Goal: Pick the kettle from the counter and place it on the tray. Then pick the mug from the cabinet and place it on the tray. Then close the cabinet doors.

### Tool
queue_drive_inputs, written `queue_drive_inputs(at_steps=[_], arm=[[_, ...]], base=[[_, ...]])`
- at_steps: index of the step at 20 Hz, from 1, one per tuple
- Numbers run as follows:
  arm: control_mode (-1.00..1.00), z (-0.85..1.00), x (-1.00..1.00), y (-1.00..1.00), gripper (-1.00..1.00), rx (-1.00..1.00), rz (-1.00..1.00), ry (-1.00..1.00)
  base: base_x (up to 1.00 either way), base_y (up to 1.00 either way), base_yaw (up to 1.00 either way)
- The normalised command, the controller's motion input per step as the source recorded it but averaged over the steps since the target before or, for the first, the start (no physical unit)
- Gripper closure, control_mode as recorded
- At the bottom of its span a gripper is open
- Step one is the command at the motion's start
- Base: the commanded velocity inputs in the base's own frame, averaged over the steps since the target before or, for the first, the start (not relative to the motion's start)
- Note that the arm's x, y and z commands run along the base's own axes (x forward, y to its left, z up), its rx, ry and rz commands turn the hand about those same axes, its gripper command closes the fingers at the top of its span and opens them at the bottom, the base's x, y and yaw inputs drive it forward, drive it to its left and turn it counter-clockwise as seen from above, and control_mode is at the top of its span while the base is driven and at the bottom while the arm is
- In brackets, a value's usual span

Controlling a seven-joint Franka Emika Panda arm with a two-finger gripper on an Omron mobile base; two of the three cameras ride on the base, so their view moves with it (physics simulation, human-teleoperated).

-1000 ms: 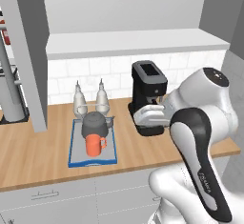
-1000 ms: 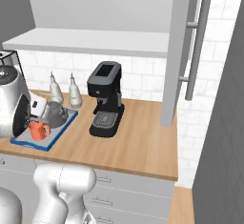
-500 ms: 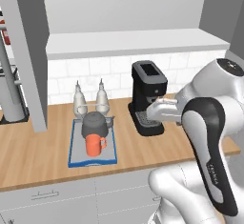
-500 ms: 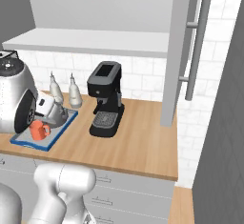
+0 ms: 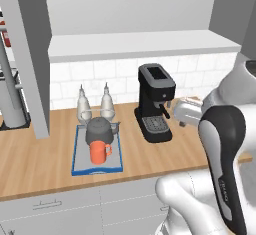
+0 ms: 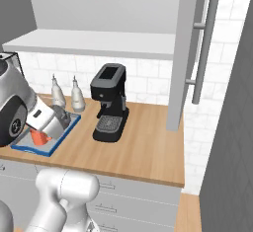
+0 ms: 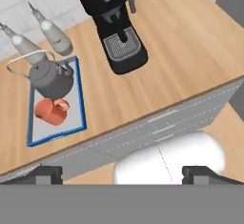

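Observation:
The dark grey kettle (image 5: 99,129) (image 7: 47,78) stands at the back of the blue-rimmed tray (image 5: 76,154) (image 7: 53,131). In front of it, on the same tray, is the orange mug (image 5: 99,152) (image 7: 51,112). The tray lies on the wooden counter (image 5: 40,164) (image 7: 190,51). My gripper (image 7: 123,174) is open and holds nothing, its fingertips (image 7: 45,174) far apart. My hand (image 5: 186,111) (image 6: 47,119) hangs in front of the counter's edge, out in front of the coffee machine and clear of the tray. The cabinet (image 5: 135,44) is open, its left door (image 5: 27,54) and right door (image 6: 188,53) both swung out.
A black coffee machine (image 5: 156,104) (image 6: 110,102) stands mid-counter. Two pale shakers (image 5: 84,106) (image 5: 106,104) stand behind the tray. The right door's bar handle (image 6: 203,43) juts toward me. Grey drawer fronts (image 7: 157,127) run below the counter.
My arm has swung right and a little up, carrying the hand away from the tray and out in front of the coffee machine. Kettle and mug have stayed on the tray.

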Motion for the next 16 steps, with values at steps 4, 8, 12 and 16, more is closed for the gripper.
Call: queue_drive_inputs(at_steps=[4, 8, 12, 16], arm=[[-1.00, 0.07, -0.25, -0.67, -1.00, 0.00, -0.12, 0.03], [-1.00, 0.01, -0.42, -0.47, -1.00, 0.00, 0.00, -0.04], [-1.00, 0.15, -0.42, -0.45, -1.00, 0.00, 0.00, -0.05], [-1.00, 0.27, -0.32, -0.55, -1.00, 0.00, -0.05, -0.02]], base=[[0.00, 0.00, 0.00], [0.00, 0.00, 0.00], [0.00, 0.00, 0.00], [0.00, 0.00, 0.00]])
